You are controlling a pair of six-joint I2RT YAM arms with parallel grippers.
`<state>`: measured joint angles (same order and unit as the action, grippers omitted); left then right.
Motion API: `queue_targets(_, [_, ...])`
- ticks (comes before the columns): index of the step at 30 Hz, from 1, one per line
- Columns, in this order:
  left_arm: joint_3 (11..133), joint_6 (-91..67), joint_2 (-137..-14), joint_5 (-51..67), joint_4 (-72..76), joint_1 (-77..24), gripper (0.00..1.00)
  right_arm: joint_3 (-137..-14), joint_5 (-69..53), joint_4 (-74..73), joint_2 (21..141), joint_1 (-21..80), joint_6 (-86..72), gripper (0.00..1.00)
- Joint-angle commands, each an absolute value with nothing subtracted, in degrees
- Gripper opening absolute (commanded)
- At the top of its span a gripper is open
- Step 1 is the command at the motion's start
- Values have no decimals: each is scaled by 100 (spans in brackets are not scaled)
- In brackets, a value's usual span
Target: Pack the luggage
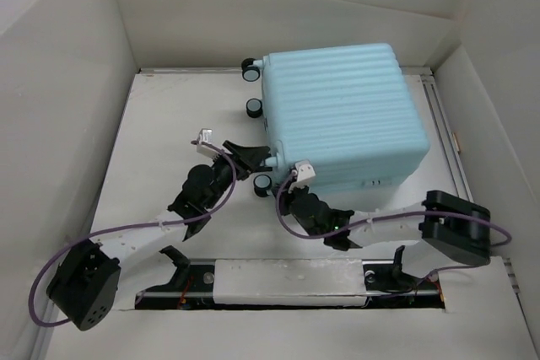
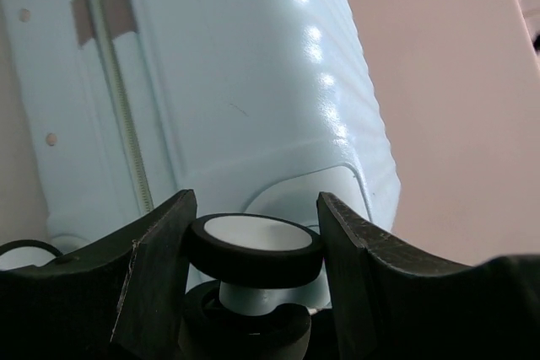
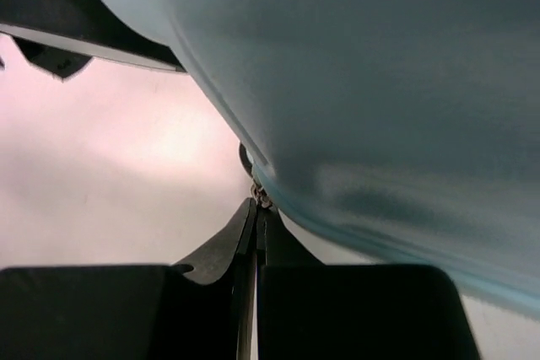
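The light-blue ribbed luggage (image 1: 337, 115) lies closed and flat at the back right of the table. Its black-and-white caster wheels (image 1: 251, 69) stick out on its left side. My left gripper (image 1: 257, 160) is at the near-left corner, shut on a caster wheel (image 2: 253, 246) that sits between its two fingers (image 2: 156, 267). The shell and zipper line (image 2: 126, 132) fill the left wrist view. My right gripper (image 1: 293, 187) is at the luggage's near-left edge. Its fingers (image 3: 240, 238) are pressed together on a small metal zipper pull (image 3: 261, 198) under the shell (image 3: 380, 82).
White walls (image 1: 76, 82) enclose the table on three sides. A long slot with a white strip (image 1: 287, 280) runs along the near edge between the arm bases. A metal rail (image 1: 447, 137) lies right of the luggage.
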<state>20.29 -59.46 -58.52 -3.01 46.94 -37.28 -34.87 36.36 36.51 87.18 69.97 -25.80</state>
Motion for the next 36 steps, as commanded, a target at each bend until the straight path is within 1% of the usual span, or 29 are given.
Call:
queue_targets(1, [2075, -6468, -5405, 1230, 5783, -4280, 0, -3235, 2696, 3987, 7617, 7584, -3226, 0])
queue_targets(3, [2074, -6417, -5405, 1230, 5714, -4342, 0, -2903, 3187, 3343, 7043, 7857, -3313, 0])
queue_targets(4, [2153, -6416, -5405, 1230, 5713, -4420, 0, -2787, 3260, 2722, 6457, 7910, -3313, 0])
queue_targets(5, [2223, -6294, -5457, 1170, 5591, -4578, 4, -2656, 3356, 2446, 6155, 7962, -3583, 0])
queue_targets(6, [2311, -6075, -5510, 1169, 5390, -4675, 13, -2532, 3436, 2200, 5865, 8076, -3690, 0])
queue_targets(7, [2416, -5934, -5563, 1169, 5266, -4763, 27, -2305, 3489, 1971, 5575, 8077, -3787, 1])
queue_targets(8, [2661, -5785, -5624, 1169, 5108, -4903, 56, -2216, 3489, 1508, 5042, 8147, -3849, 7])
queue_targets(9, [2785, -5635, -5686, 1169, 4950, -4904, 75, -2145, 3489, 1312, 4793, 8147, -3911, 16])
queue_targets(10, [2882, -5355, -5687, 1239, 4731, -4965, 84, -2092, 3402, 1066, 4573, 8147, -3981, 40])
queue_targets(11, [3031, -5239, -5687, 1239, 4624, -4966, 91, -2092, 3349, 533, 4170, 8200, -4034, 49])
queue_targets(12, [3119, -5116, -5582, 1161, 4432, -4966, 99, -2092, 3349, 310, 3992, 8200, -4086, 55])
queue_targets(13, [3233, -4950, -5485, 986, 4160, -4966, 99, -2092, 3349, 134, 3816, 8200, -4087, 59])
queue_targets(14, [3347, -4792, -5371, 715, 3487, -4966, 99, -2144, 3349, -25, 3658, 8252, -4087, 64])
queue_targets(16, [3620, -4483, -5063, -4, 2921, -4765, 99, -2205, 3349, -491, 3227, 8253, -4026, 66])
queue_targets(17, [3717, -4482, -5063, -131, 2509, -4598, 99, -2267, 3349, -623, 3095, 8253, -4025, 66])
queue_targets(18, [3900, -4482, -5063, -132, 2366, -4379, 99, -2268, 3349, -876, 2894, 8253, -4025, 66])
queue_targets(19, [3998, -4430, -5228, 251, 2269, -3785, 99, -2320, 3349, -975, 2805, 8253, -4025, 66])
queue_targets(21, [4069, -4639, -5579, 1007, 2415, -3036, 99, -2320, 3349, -1028, 2690, 8253, -3973, 66])
queue_targets(22, [4069, -4841, -6007, 1428, 2635, -2240, 92, -2320, 3349, -1028, 2689, 8253, -3973, 66])
queue_targets(23, [3991, -5313, -6221, 2016, 2898, -1911, 82, -2320, 3288, -1028, 2689, 8253, -3973, 66])
queue_targets(24, [3921, -5552, -6431, 2239, 3483, -1629, 75, -2320, 3226, -1098, 2689, 8253, -3973, 65])
queue_targets(25, [3868, -5772, -6642, 2450, 3750, -1391, 72, -2320, 3226, -1186, 2750, 8253, -3973, 65])
queue_targets(26, [3867, -5940, -6984, 2591, 4014, -1128, 72, -2320, 3226, -1187, 2751, 8253, -4025, 65])
queue_targets(27, [3867, -6028, -7109, 2671, 4339, -1125, 74, -2320, 3226, -1187, 2751, 8253, -4025, 65])
queue_targets(28, [3998, -6029, -7223, 2672, 4342, -1125, 76, -2259, 3173, -1187, 2812, 8253, -4025, 65])
queue_targets(29, [4243, -6029, -7451, 2672, 4342, -1125, 81, -2207, 3121, -1187, 2812, 8253, -4025, 65])
queue_targets(32, [4805, -5819, -7839, 2733, 4237, -1125, 90, -2049, 2989, -933, 2865, 8253, -3964, 65])
queue_targets(34, [5123, -5739, -8225, 2786, 4026, -1125, 93, -2048, 2988, -782, 2918, 8253, -3964, 65])
queue_targets(36, [5447, -5678, -8593, 2786, 3973, -1125, 93, -1995, 2988, -712, 2979, 8253, -3911, 65])
